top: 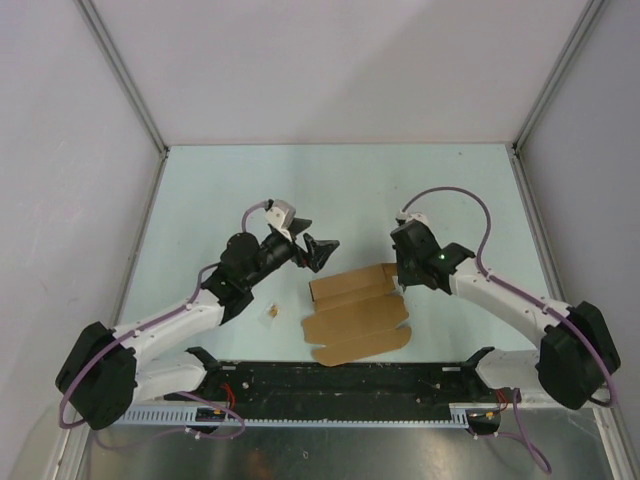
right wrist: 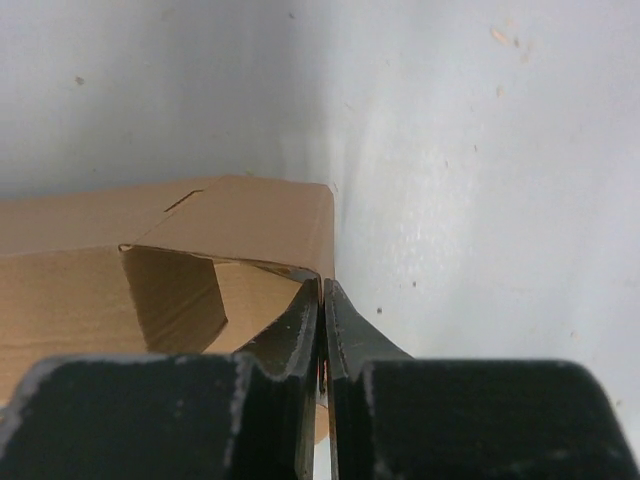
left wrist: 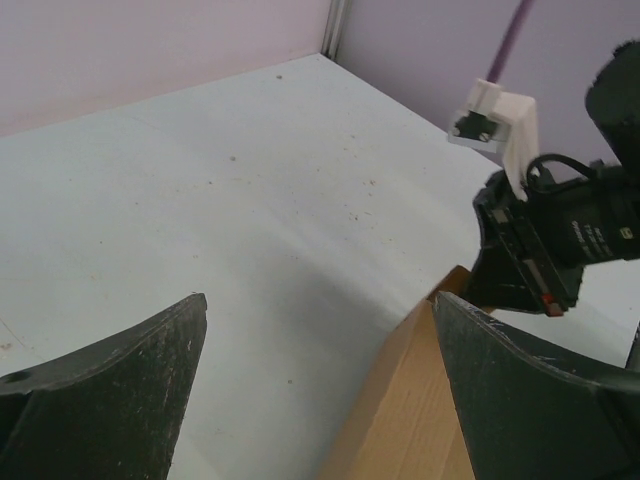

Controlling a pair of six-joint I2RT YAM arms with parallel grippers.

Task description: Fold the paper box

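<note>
The paper box point(top: 355, 310) lies half-formed near the front of the desk point(top: 220, 190), the right fingers point(right wrist: 295, 330) apparently pinching its end flap and the left fingers point(left wrist: 140, 380) spread beside it, so next that flap probably needs tucking inward.

The paper box point(top: 355, 310) is plain brown cardboard, matt and unprinted. Its faces are smooth with a faint fibrous grain, and its cut edges are raw. The surface point(top: 300, 190) is a pale bluish-white sheet, smooth with a dull sheen, flecked with small dark specks and scuffs. The fingers point(left wrist: 130, 380) of the left pincer point(left wrist: 318, 300) are black plastic, matt and finely grained, with greyish scratches along their edges. The right pincer point(right wrist: 322, 300) shows the same rough black plastic with worn, pale rims. The arm shells point(top: 500, 297) are smooth white plastic with a slight gloss, and the joints are matt black. The cable point(left wrist: 512, 30) has a smooth purple sheath. The walls point(top: 330, 60) look matt and pale.
</note>
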